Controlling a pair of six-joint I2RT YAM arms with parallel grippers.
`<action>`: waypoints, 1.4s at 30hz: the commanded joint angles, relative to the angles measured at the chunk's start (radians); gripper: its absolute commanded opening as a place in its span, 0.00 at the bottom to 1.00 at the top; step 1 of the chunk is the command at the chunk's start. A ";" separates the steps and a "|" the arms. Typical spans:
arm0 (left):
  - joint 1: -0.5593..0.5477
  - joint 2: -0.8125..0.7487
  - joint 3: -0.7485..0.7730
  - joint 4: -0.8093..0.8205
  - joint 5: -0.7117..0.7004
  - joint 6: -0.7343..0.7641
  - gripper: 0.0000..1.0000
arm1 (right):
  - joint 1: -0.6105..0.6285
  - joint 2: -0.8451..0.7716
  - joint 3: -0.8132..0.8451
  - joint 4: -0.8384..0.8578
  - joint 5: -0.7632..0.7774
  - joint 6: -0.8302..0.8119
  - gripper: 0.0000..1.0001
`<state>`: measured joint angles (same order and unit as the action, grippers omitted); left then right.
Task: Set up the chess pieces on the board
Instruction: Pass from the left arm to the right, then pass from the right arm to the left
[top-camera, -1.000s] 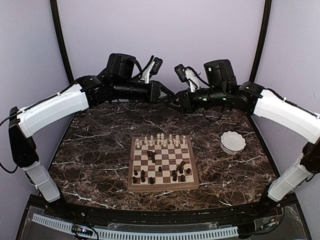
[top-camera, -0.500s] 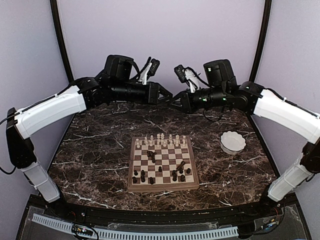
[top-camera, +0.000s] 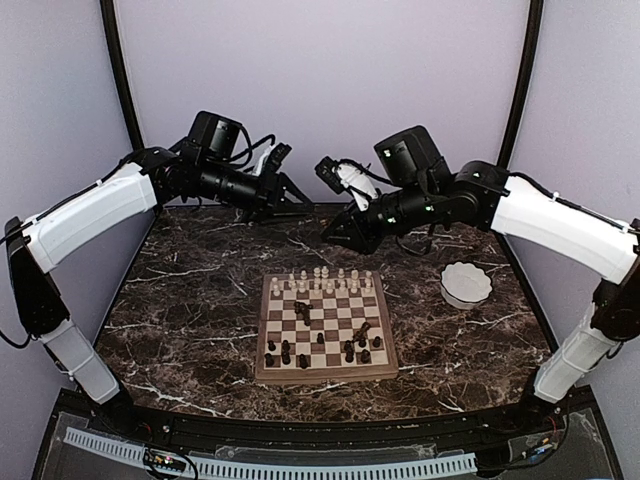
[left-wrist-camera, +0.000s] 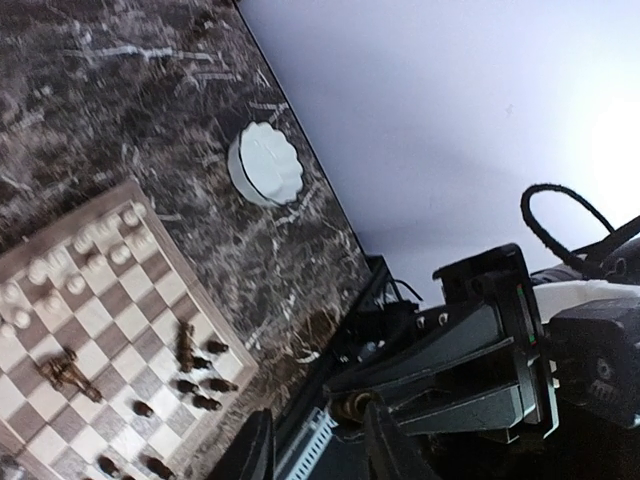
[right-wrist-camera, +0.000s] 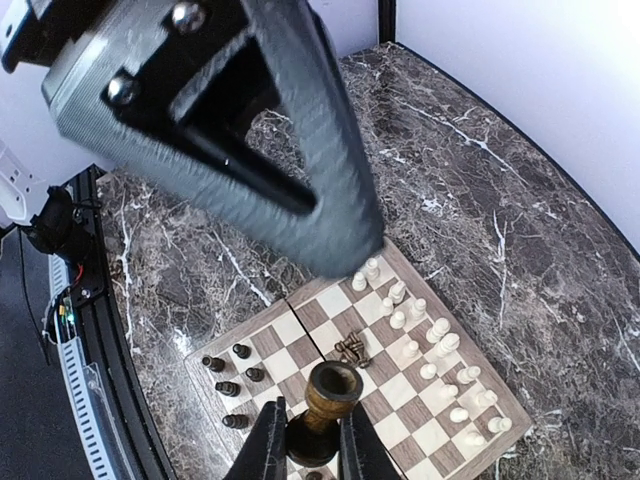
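The board (top-camera: 325, 375) is a square wooden checkerboard of tan and dark brown squares with a thick brown rim, lying flat at the middle of the table (top-camera: 190, 300), nearer its front edge. The cream pieces (top-camera: 320, 280) stand in two fairly regular rows along the far side. The dark pieces (top-camera: 350, 350) are scattered loosely over the near rows, and a small dark cluster close to the centre appears to lie on its side. The dark marble surface is bare on all sides of the board but the right, widest to the left. The white scalloped bowl (top-camera: 466, 284) sits to the right, well apart from the rim. Pale walls (top-camera: 320, 80) close off the far and side edges. Both arms hang above the far half of the table. The right gripper (right-wrist-camera: 310, 430) is clamped on one dark turned piece (right-wrist-camera: 330, 400), held upright over the board. The left gripper (left-wrist-camera: 318, 425) stands with its fingers parted and nothing between them. A second ago the two grippers met tip to tip above the far edge. Now the left one has drawn back to its own side and the right one has come forward and lower. The board, its pieces and the bowl have not shifted.
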<state>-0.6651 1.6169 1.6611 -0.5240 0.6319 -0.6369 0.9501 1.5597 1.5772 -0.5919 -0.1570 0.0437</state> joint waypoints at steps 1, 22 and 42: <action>-0.012 -0.025 -0.051 0.055 0.218 -0.084 0.32 | 0.024 0.026 0.051 -0.045 0.031 -0.067 0.12; -0.014 0.103 0.041 -0.050 0.264 -0.079 0.30 | 0.039 0.073 0.113 -0.082 0.041 -0.138 0.13; -0.003 0.149 0.098 -0.136 0.235 -0.036 0.05 | 0.039 0.072 0.101 -0.083 0.091 -0.129 0.23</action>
<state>-0.6750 1.7691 1.7367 -0.6308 0.8711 -0.6922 0.9810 1.6405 1.6653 -0.7128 -0.0956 -0.0963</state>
